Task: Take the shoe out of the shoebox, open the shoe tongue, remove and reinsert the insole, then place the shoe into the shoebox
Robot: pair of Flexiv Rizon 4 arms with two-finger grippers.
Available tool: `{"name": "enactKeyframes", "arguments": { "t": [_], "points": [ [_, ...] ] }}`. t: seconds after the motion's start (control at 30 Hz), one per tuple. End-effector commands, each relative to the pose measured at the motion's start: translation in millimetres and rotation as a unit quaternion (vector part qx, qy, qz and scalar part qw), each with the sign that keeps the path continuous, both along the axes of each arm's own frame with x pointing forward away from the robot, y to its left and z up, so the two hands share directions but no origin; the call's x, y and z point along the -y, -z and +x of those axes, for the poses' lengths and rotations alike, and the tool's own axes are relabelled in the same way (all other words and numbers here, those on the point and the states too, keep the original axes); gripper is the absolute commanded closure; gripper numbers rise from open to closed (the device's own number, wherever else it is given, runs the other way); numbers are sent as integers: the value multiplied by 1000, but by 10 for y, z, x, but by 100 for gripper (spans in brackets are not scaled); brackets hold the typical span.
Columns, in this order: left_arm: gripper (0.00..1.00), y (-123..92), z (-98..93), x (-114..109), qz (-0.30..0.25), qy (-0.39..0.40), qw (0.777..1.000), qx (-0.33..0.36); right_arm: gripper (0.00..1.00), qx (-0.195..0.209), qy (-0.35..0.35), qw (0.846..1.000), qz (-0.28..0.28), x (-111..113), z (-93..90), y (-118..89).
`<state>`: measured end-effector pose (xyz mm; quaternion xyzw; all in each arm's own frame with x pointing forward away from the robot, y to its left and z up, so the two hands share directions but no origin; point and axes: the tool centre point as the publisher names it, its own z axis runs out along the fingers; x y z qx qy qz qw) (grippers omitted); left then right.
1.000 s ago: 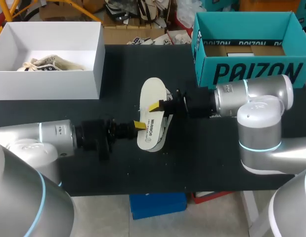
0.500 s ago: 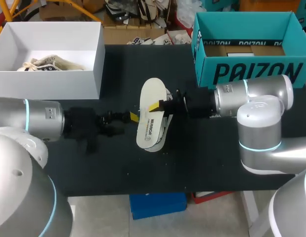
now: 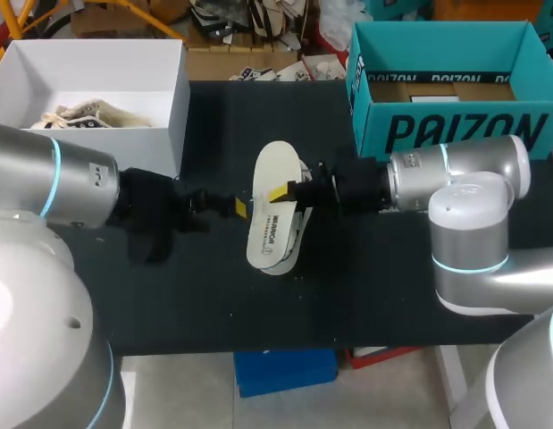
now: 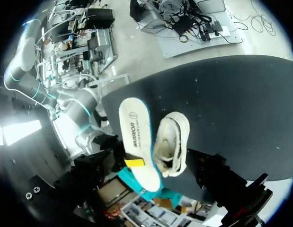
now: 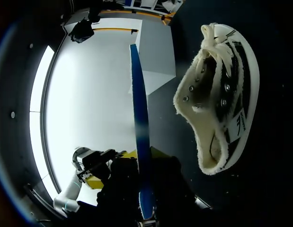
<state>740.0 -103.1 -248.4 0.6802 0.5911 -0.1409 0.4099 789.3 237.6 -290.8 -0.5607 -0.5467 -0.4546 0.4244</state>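
A white insole (image 3: 274, 201) hangs over the middle of the black table with my right gripper (image 3: 283, 192) shut on its edge. In the right wrist view the insole (image 5: 139, 137) shows edge-on with a blue underside, pinched between the yellow tips of that gripper (image 5: 144, 158). The cream canvas shoe (image 3: 299, 234) stands on its sole under the insole, and beside the held insole in the right wrist view (image 5: 222, 94). My left gripper (image 3: 241, 207) stands open just left of the insole, touching nothing. From the left wrist, insole (image 4: 136, 142) and shoe (image 4: 173, 146) lie ahead of the wide-spread fingers (image 4: 92, 170).
A white shoebox (image 3: 124, 152) at the back left holds another cream shoe (image 3: 79, 116). A teal box (image 3: 455, 134) stands at the back right, behind my right arm. Bare black tabletop (image 3: 347, 286) runs along the front edge.
My left gripper let go of the insole, opened wide and rose a little. The right gripper kept hold of the insole without moving.
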Motion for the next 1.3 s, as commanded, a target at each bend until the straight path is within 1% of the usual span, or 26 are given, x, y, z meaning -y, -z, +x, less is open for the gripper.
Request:
{"name": "enactKeyframes", "arguments": {
  "t": [0.03,0.1,0.13,0.23,0.3,0.37,0.47,0.63,1.1,1.3],
  "points": [
    [0,43,-28,139,75,-21,997,-28,100,1,2,1000,1,-9,-7,9],
    [0,52,-36,212,78,-24,995,-51,100,1,2,1000,1,-9,-7,9],
    [0,49,-32,264,90,-22,994,-64,100,1,2,1000,1,-9,-7,9],
    [0,22,-4,367,113,-22,990,-79,100,1,2,1000,1,-9,-7,9],
    [0,-8,17,433,119,-19,989,-88,100,1,2,1000,1,-9,-7,9],
    [0,-5,54,489,152,-21,985,-78,100,1,2,1000,1,-9,-7,9],
    [0,-30,82,554,179,-22,980,-87,100,1,2,1000,1,-9,-7,9],
    [0,-59,66,623,220,-25,971,-91,100,1,2,1000,1,-9,-7,9],
    [0,-58,69,621,214,-28,972,-97,100,1,2,1000,1,-9,-7,9],
    [0,-192,39,714,200,0,973,-115,100,1,2,1000,1,-9,-7,9]
  ]
}}
